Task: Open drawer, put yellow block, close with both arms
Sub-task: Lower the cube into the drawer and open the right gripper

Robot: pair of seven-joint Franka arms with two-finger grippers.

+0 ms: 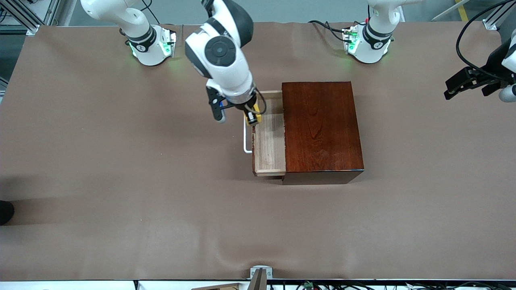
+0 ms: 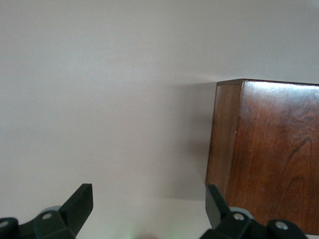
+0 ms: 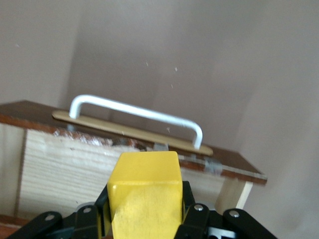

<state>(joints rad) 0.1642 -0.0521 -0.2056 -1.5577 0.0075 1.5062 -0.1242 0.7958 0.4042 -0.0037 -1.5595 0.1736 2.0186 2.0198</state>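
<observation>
Gripping the yellow block [image 3: 144, 191], my right gripper [image 1: 252, 117] hangs over the pulled-out drawer [image 1: 269, 139], near its white handle [image 3: 134, 112]; my left gripper [image 1: 463, 82] waits with fingers spread beside the mahogany box [image 1: 320, 125].

The drawer [image 1: 269, 141], pale wood with a white handle [image 1: 246, 139], is pulled out; the yellow block [image 1: 254, 117] is held above it, seemingly near the front.

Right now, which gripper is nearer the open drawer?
Right. The right gripper hangs over the drawer, jaws shut on the yellow block. The left gripper waits, jaws open, off the left arm's end of the mahogany box.
</observation>
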